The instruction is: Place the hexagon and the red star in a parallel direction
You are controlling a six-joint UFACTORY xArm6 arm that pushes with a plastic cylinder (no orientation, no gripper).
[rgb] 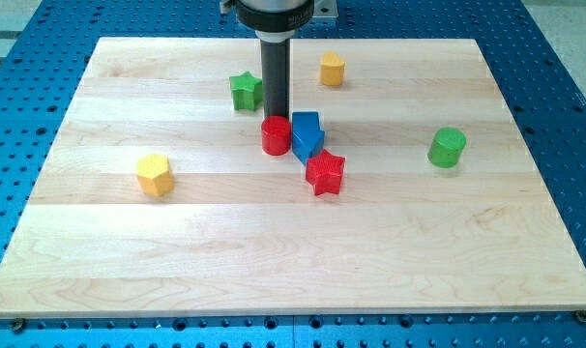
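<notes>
The yellow hexagon (155,175) lies at the view's left on the wooden board. The red star (325,173) lies near the middle, touching the lower right of a blue block (307,134). A red cylinder (276,135) stands against the blue block's left side. My tip (276,118) comes down just behind the red cylinder, at its top edge, between the green star (246,91) and the blue block. The tip is up and left of the red star and far right of the hexagon.
A green cylinder (447,147) stands at the view's right. A small yellow block (332,70) lies near the top, right of the rod. The wooden board (293,261) rests on a blue perforated table.
</notes>
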